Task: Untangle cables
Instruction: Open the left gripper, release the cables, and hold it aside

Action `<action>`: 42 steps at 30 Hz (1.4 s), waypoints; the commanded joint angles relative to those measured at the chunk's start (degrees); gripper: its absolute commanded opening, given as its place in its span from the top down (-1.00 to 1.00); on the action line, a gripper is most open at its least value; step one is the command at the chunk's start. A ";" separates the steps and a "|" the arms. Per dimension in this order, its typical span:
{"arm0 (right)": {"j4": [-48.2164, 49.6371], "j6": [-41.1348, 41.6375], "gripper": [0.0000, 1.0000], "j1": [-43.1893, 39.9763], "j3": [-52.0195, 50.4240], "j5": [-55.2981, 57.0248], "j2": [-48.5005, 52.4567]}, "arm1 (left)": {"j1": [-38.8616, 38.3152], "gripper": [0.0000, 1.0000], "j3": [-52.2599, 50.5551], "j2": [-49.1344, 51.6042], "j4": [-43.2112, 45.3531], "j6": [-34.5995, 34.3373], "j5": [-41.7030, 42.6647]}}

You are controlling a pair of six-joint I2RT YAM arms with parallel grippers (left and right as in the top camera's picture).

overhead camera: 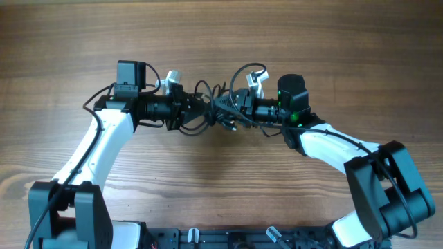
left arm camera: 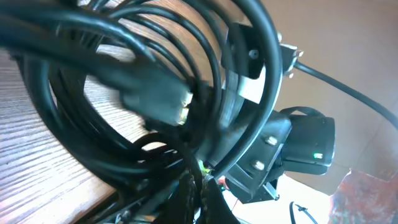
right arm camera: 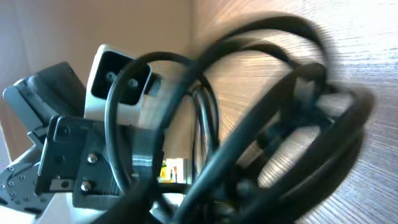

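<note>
- Two grippers meet at one bunch of cables (overhead camera: 216,111) above the table (overhead camera: 221,41). My read of the step: getting a second hold so the bunch can be pulled apart.
- Left gripper (overhead camera: 188,109): closed, apparently clamped on the cables. Loops hide its fingers in the wrist view, so I can't tell which strand it has.
- Cables sit right at the left gripper's tip and spill away from it toward the right gripper (overhead camera: 241,109), which faces it from just beyond the bunch.
- Right gripper: can't tell if the fingers are apart or together. Its wrist view is blurred and loops cover them.
- Left wrist view: several loops stacked through each other, with a blurred plug (left arm camera: 158,99) in the middle.
- Next move, my guess: the right side needs a firm hold on a single loop, not the left gripper's strand, then a slow draw away from the left gripper.
- Risk: pinching several strands at once would likely tighten the knot.
</note>
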 commanded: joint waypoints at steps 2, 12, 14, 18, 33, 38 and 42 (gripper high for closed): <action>-2.40 -4.42 0.91 0.28 -0.04 3.54 -0.09 | -0.31 0.92 0.66 -1.36 0.24 -0.85 2.71; -17.57 -17.97 0.91 0.28 -0.09 16.68 -0.09 | 0.74 0.92 0.66 -1.38 7.63 -12.07 4.48; -19.17 -18.84 0.91 0.28 -0.09 19.02 -0.09 | 1.73 0.92 0.66 -1.38 9.86 -14.05 4.70; -19.54 -19.82 0.91 0.28 -0.13 19.67 -0.09 | 3.96 0.91 0.66 -1.38 13.73 -16.55 4.87; -19.61 -19.39 -0.99 0.28 -0.13 24.44 -0.09 | 0.02 0.92 0.66 -1.36 5.27 -7.45 -7.13; -19.58 -19.39 -0.99 0.28 -0.13 24.44 -0.09 | 0.02 0.92 0.66 -1.36 5.25 -7.45 -11.80; -19.52 -19.41 -1.00 0.28 -0.13 24.44 -0.09 | 0.02 0.92 0.66 -1.36 5.27 -7.48 -15.06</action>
